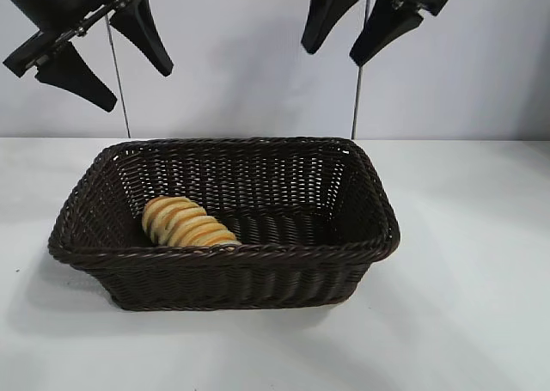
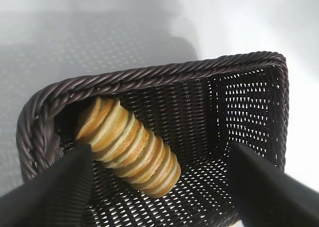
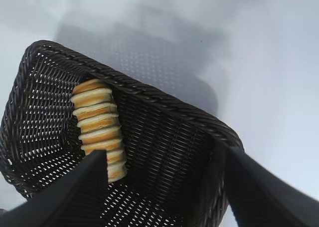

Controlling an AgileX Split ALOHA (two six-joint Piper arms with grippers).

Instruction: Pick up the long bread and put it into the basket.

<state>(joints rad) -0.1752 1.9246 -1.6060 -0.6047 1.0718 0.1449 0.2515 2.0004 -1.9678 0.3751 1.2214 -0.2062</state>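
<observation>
Now long bread (image 1: pixel 186 222) inside basket (image 1: pixel 369 204) — left gripper (image 1: pixel 103 51), right gripper (image 1: pixel 354 21) fingers spread, empty.

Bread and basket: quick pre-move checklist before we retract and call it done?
1. Bread inside the basket: ok, it lies on the floor at the basket's left end.
2. Bread free of both grippers: ok, nothing is between either pair of fingers.
3. Left gripper open and above the rim: ok.
4. Right gripper open and above the rim: ok.
5. Basket upright and flat on the table: ok.
6. Bread lying flat rather than propped on the wall: cannot tell; one end sits close against the corner.
</observation>
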